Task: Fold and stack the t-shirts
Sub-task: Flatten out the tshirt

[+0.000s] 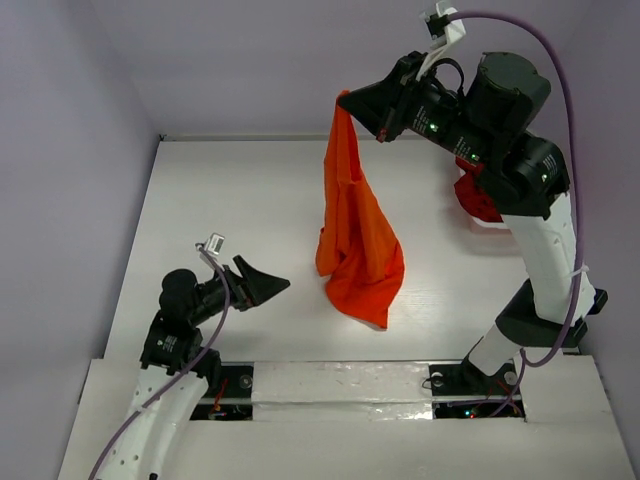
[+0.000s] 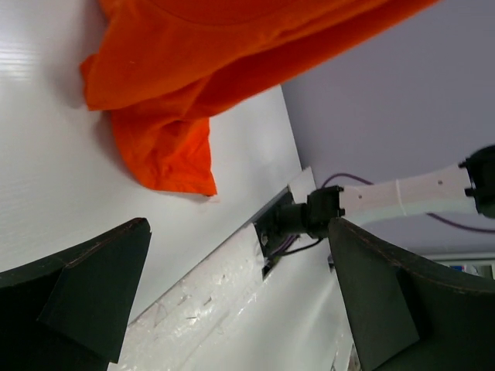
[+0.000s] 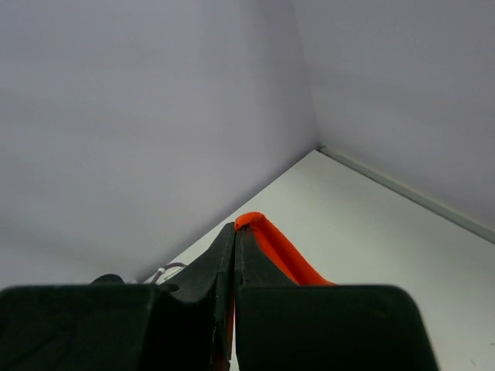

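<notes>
My right gripper (image 1: 345, 103) is shut on a top edge of the orange t-shirt (image 1: 355, 235) and holds it high, so it hangs down with its lower end bunched on the table. In the right wrist view a fold of orange cloth (image 3: 271, 243) sticks out at the closed fingertips (image 3: 234, 229). The crimson t-shirt (image 1: 478, 199) lies at the right, mostly hidden behind the right arm. My left gripper (image 1: 278, 285) is open and empty, low over the table left of the orange shirt. The left wrist view shows the orange shirt's hem (image 2: 166, 147) ahead of the open gripper (image 2: 240, 232).
The white table (image 1: 230, 200) is bounded by lilac walls at the back and sides. The arm bases and a taped white strip (image 1: 340, 385) sit along the near edge. The right arm's base (image 2: 305, 215) shows in the left wrist view.
</notes>
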### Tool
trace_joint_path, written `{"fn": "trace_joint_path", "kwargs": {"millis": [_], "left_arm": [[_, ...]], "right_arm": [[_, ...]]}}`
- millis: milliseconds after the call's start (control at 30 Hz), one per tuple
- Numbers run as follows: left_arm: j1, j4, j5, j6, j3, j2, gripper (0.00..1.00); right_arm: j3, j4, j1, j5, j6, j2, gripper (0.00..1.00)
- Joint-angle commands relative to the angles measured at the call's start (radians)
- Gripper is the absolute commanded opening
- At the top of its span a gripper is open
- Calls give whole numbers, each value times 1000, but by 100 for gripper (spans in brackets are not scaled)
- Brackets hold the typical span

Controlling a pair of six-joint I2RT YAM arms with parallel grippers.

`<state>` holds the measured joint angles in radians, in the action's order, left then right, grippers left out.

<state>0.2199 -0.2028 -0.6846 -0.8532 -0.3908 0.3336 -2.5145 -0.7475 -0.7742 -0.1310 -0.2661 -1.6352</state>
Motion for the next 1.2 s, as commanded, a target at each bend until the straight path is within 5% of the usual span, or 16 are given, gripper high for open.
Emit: {"fn": "trace_joint_path", "kwargs": {"millis": [0,467,667,867,1167], "left_arm": [[19,155,-118,-32,47,-42,99],[38,324,-69,-122,266,-140,99],[56,541,-13,-248,385,-197,99],[87,646,-13,-300,350,-142,99],[125,553,-33,-325,237,-189,99]], "right_arm": [[6,138,-10,-133,-8,55,0],[126,185,-30,-302,4,276,0],[246,178,-30,-302,7,350,0],[324,186,-30,-291,5,396,0],[327,185,-30,-260,1,359,0]]}}
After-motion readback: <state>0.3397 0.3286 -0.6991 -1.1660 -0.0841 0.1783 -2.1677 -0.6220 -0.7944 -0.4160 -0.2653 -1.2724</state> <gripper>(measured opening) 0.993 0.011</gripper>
